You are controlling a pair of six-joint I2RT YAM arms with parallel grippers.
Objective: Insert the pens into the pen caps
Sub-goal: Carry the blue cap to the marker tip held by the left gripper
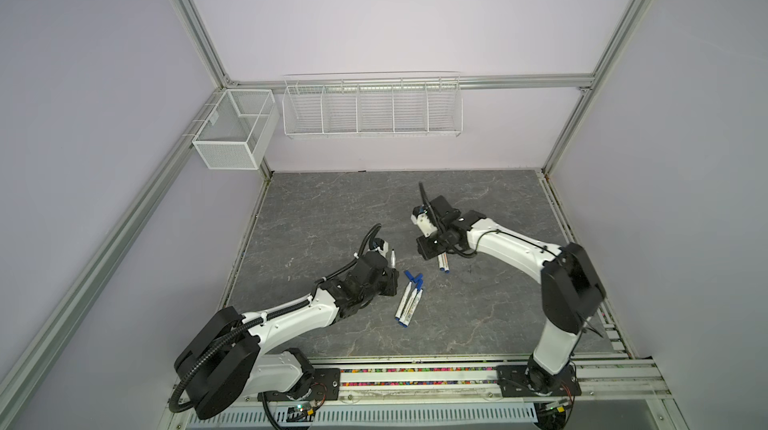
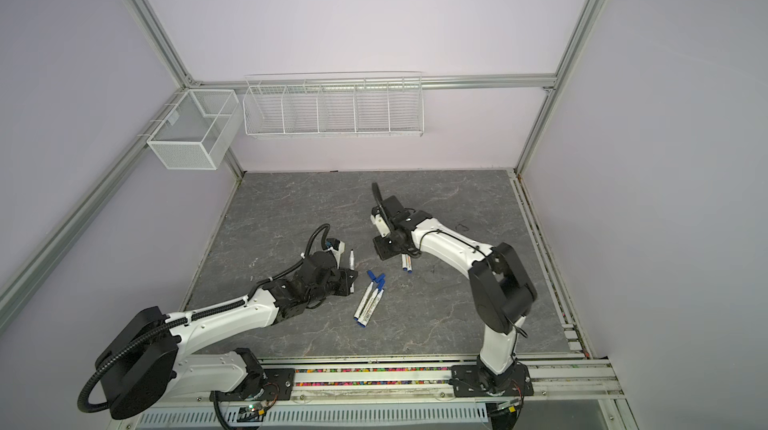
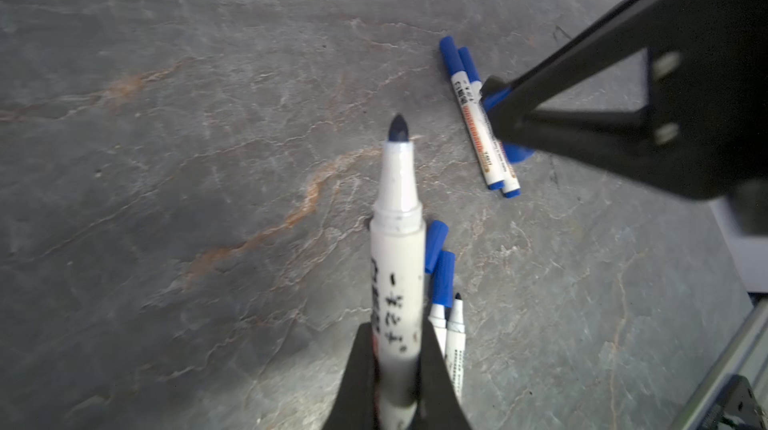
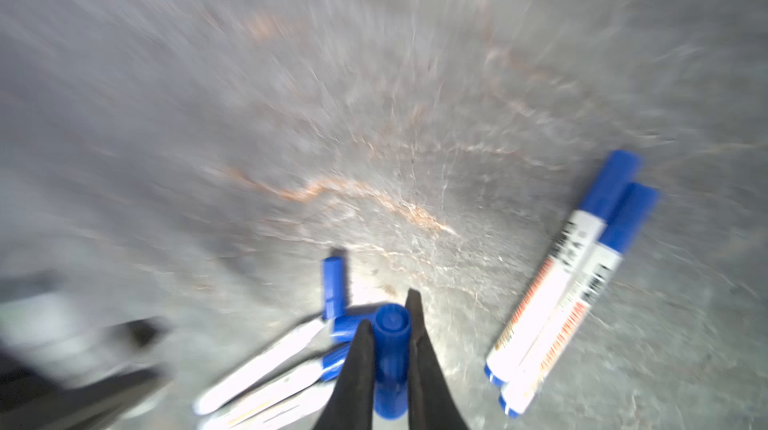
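My left gripper [image 3: 397, 328] is shut on the barrel of an uncapped white pen [image 3: 397, 240] whose dark tip points away from the wrist camera. In both top views this pen [image 1: 102, 259] stands nearly upright left of centre. My right gripper [image 4: 390, 311] is shut on a blue pen cap [image 4: 390, 361]; it hovers low over the slab [image 1: 429, 251], right of the held pen. Three pens [image 1: 409, 299] lie bundled on the slab between the arms, with loose blue caps [image 1: 412, 275] at their far ends. Two capped pens [image 1: 443, 262] lie side by side under the right gripper.
The grey stone-patterned slab [image 1: 332, 215] is fenced by aluminium frame posts. A white mesh box [image 1: 235, 128] hangs on the left wall and a wire rack [image 1: 372, 109] on the back wall. The right wrist view is motion-blurred.
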